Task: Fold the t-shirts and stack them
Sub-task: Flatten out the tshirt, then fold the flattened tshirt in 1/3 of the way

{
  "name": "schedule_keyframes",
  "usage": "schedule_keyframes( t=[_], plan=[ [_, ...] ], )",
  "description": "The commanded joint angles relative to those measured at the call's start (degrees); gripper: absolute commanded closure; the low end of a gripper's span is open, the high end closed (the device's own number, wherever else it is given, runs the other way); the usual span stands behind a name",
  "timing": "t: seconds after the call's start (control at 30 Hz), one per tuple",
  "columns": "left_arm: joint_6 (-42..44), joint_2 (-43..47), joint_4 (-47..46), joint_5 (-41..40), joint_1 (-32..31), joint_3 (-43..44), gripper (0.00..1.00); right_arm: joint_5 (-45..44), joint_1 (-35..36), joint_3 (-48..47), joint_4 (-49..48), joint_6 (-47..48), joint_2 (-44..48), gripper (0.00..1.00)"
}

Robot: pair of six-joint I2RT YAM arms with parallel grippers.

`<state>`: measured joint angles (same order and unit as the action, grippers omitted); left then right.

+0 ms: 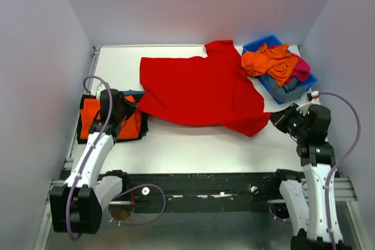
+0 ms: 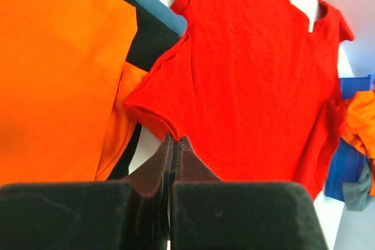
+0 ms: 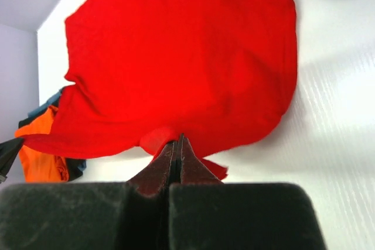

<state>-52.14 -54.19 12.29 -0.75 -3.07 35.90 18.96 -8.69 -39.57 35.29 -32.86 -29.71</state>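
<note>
A large bright red t-shirt point(image 1: 199, 89) lies spread across the middle of the white table point(image 1: 193, 150). My left gripper point(image 1: 133, 108) is shut on its left corner point(image 2: 167, 132). My right gripper point(image 1: 274, 120) is shut on its near right hem point(image 3: 176, 139). The shirt sags between the two grips. A folded orange t-shirt point(image 1: 94, 116) lies on dark and teal-blue folded shirts at the left, under my left arm; it also shows in the left wrist view point(image 2: 53, 74). A crumpled orange t-shirt point(image 1: 269, 61), a magenta one point(image 1: 302, 69) and a grey one point(image 1: 284, 90) lie in the bin.
A rigid blue plastic bin point(image 1: 262, 44) stands at the back right corner, close to my right arm. Lilac walls close in the table on three sides. A black frame rail point(image 1: 199, 182) runs along the near edge.
</note>
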Motion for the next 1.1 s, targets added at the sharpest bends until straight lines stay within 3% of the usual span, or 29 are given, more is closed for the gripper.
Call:
schedule_keyframes(
  t=[0.0,0.47,1.07],
  plan=[
    [-0.50,-7.75,-3.59,-0.65,0.26,3.99,1.00,4.05,-0.28,-0.41,-6.88,2.10,-11.39,0.99],
    [-5.07,-28.41,-3.86,-3.82,0.26,18.32,1.00,8.20,-0.19,-14.64,-17.00,1.57,-43.13,0.99],
    [-5.25,-40.20,-1.40,-4.17,0.17,26.33,1.00,12.68,0.86,-35.39,-15.52,2.98,-66.34,0.99]
  ],
)
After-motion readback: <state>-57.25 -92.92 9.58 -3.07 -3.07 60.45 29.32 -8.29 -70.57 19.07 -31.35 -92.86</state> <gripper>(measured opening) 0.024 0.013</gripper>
